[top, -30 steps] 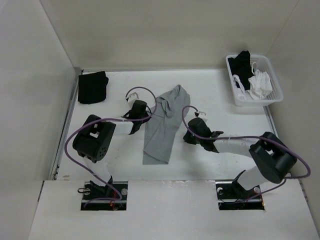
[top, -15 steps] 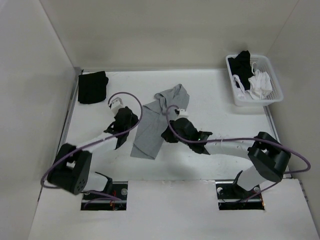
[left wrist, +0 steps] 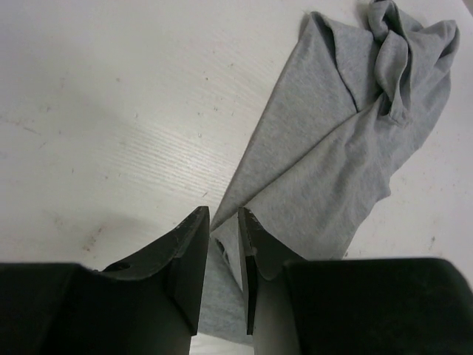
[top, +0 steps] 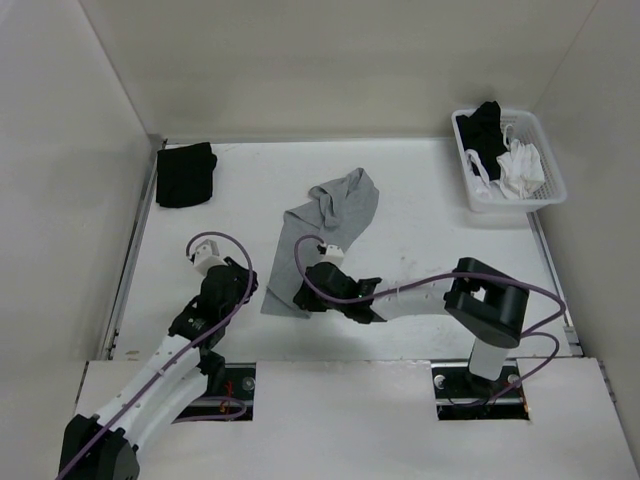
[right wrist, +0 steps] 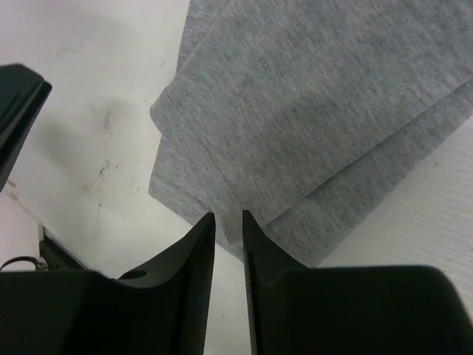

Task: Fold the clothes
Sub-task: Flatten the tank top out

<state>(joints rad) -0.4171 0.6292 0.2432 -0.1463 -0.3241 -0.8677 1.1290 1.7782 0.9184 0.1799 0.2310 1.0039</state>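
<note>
Left pincer point(left wrist: 224, 214) is beside, and right pincer point(right wrist: 228, 218) overhangs, one grey top point(top: 330, 215).

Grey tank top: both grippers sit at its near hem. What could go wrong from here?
The tank top lies doubled lengthwise; the right gripper may pinch only one layer at the hem.
Its far end is bunched, so folding may trap wrinkles.
The left gripper is close by; they could collide.

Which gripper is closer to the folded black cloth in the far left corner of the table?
Left. The left gripper is on the near side of the black cloth, beside the hem of the grey tank top; the right gripper lies farther right, over that hem.
</note>
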